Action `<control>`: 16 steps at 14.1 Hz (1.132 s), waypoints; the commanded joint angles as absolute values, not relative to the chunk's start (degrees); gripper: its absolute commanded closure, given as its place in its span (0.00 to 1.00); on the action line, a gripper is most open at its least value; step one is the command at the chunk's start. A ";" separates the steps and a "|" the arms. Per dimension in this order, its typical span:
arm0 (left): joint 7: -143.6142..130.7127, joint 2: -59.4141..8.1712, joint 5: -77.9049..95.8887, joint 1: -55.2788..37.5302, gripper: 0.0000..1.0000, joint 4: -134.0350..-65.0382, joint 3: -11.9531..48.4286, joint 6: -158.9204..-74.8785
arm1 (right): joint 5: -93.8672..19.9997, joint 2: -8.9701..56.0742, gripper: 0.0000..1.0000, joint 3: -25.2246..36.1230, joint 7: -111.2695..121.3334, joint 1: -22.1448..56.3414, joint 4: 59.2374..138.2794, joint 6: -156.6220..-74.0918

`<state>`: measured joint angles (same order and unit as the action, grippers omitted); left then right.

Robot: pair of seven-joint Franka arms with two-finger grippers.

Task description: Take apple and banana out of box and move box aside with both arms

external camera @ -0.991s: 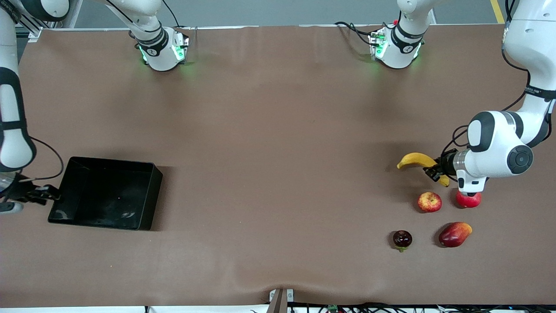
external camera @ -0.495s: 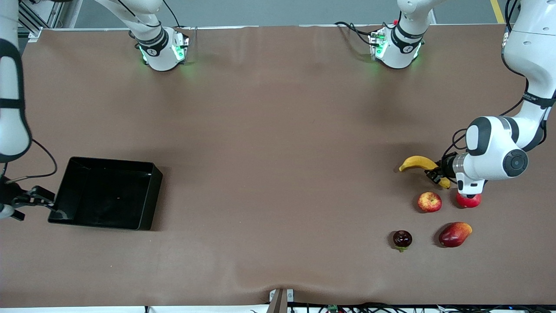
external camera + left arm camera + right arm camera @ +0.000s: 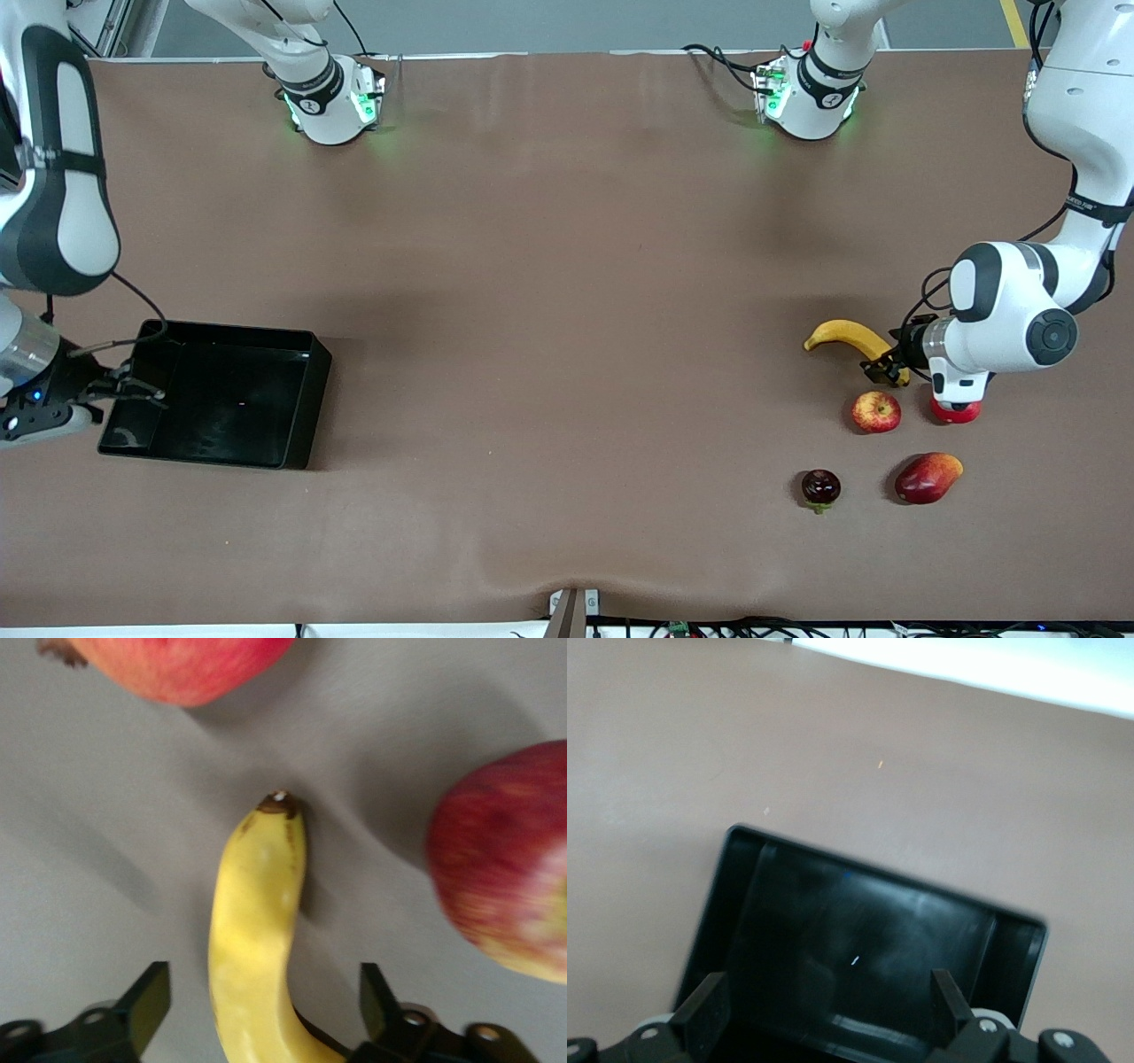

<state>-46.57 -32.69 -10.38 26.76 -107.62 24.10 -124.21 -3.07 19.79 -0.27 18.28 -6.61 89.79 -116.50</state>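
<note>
Presently we record:
Left gripper [image 3: 886, 367]: low at the banana's end, jaws spread to either side of it; we see a gap at each finger.
Banana [image 3: 842, 337]: on the table at the left arm's end, farther from the front camera than the apple [image 3: 876, 412].
Right gripper [image 3: 133, 388]: high above the black tray, jaws spread.
Tray: on the table at the right arm's end.
Others: dark maroon fruit [image 3: 821, 486], mango [image 3: 928, 478], red fruit [image 3: 954, 412] under the left wrist.

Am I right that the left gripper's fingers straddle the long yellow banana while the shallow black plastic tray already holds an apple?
Not quite. The shallow black plastic tray is empty, as the front view shows. The left gripper does straddle the long yellow banana.
</note>
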 commanded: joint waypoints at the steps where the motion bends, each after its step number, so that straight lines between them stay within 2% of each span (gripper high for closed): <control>1: -45.98 -28.84 -11.69 26.54 0.00 -103.56 26.44 -115.09 | -2.11 13.20 0.00 -0.09 12.67 -6.33 92.64 -109.54; 5: -44.92 -28.39 -11.60 26.63 0.00 -91.61 31.71 -101.99 | -0.89 5.90 0.00 -0.18 5.82 -4.84 92.64 -98.02; 7: -43.69 -28.39 -11.69 26.63 0.00 -88.00 34.62 -100.55 | -0.88 3.70 0.00 -0.26 0.29 -4.83 92.29 -93.54; 11: -42.81 -24.89 -11.86 26.19 0.00 -84.99 37.70 -99.67 | -0.88 -1.92 0.00 0.08 -1.14 -2.83 92.37 -86.94; 16: -28.51 -15.05 -11.60 27.24 0.00 -84.90 37.18 -96.33 | -0.79 -1.50 0.00 0.88 -5.54 -0.79 86.33 -82.09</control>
